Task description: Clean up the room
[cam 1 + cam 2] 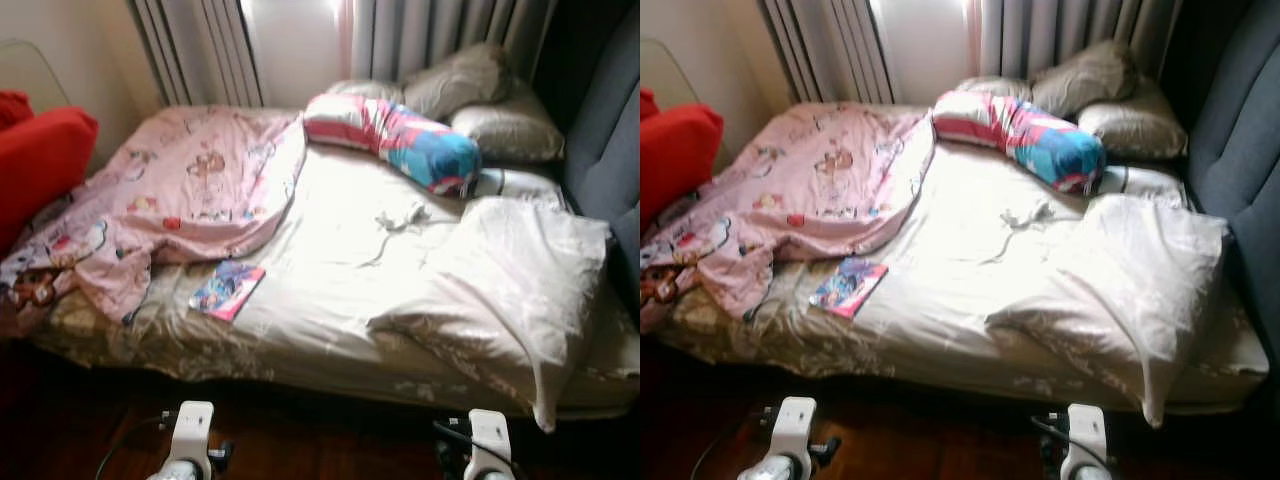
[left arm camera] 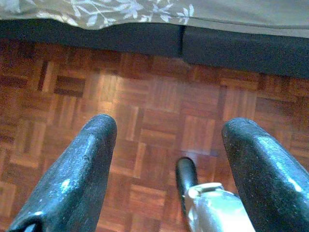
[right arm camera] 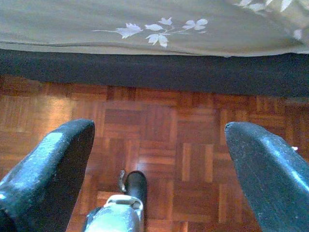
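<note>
Bed (image 1: 330,300) beyond lowered, spread jaws

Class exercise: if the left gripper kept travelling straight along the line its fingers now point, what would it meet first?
Most likely the parquet floor. The left gripper hangs open, angled down at the bare wood just short of the bed's dark base. Depth is unclear, so a shallower line might reach that base instead.

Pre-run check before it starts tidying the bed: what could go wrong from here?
1. The book lies flat near the mattress edge; a clumsy pinch could push it onto the parquet floor.
2. The pink blanket droops off the bed's left side; tugging it may drag the book along.
3. The thin white cable on the sheet could snag.
</note>
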You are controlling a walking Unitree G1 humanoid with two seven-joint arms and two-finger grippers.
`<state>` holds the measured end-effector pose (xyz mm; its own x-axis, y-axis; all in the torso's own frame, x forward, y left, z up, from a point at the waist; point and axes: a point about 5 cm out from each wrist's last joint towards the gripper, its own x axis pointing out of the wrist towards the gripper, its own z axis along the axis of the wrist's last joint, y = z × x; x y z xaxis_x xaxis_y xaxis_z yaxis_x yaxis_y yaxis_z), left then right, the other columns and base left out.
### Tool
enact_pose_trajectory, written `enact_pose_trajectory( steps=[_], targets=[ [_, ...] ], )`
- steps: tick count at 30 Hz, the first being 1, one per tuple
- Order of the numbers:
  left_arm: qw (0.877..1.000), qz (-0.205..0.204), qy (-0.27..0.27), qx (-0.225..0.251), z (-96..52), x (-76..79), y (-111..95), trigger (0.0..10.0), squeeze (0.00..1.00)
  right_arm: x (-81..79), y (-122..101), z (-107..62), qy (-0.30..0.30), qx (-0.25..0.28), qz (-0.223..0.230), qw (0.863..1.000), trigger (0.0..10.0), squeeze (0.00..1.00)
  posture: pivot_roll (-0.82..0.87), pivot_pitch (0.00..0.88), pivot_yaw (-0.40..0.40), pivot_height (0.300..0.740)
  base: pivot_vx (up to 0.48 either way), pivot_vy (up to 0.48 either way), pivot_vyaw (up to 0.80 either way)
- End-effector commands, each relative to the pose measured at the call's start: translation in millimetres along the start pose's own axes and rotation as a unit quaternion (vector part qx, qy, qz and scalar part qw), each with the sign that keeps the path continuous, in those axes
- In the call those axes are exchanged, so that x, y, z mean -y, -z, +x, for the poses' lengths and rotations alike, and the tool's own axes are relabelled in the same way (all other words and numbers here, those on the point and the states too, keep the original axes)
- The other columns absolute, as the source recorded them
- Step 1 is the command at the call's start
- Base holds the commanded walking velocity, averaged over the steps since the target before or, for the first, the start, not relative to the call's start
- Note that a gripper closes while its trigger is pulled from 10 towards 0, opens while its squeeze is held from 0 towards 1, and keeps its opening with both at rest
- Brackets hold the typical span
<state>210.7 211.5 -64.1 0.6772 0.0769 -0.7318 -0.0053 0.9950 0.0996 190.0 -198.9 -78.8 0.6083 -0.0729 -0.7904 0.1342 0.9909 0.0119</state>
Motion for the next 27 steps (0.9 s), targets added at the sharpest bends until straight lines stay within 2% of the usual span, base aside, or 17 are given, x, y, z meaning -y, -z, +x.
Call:
enact_pose_trajectory(
  steps=[1,13,27],
  targets=[
    [1.000,-0.002,-0.012,-0.019,-2.4,-9.4,8.4,10.0,0.00,-10.7,2.6,0.6,-0.013,-0.008,0.009,1.000,10.0,0.00,-0.01,0.000,0.034,0.740,0.000,0.000,-0.78],
    [1.000,-0.010,-0.012,-0.023,-3.0,-10.7,10.6,10.0,0.00,-9.9,2.1,0.6,-0.012,-0.007,0.004,1.000,10.0,0.00,-0.01,0.000,0.031,0.740,0.021,0.000,-0.78],
    [1.000,-0.010,-0.010,-0.020,-2.5,-9.4,8.9,10.0,0.00,-9.5,0.3,0.6,-0.012,0.002,0.002,1.000,10.0,0.00,-0.01,0.000,0.030,0.740,0.301,0.000,0.00]
  ],
)
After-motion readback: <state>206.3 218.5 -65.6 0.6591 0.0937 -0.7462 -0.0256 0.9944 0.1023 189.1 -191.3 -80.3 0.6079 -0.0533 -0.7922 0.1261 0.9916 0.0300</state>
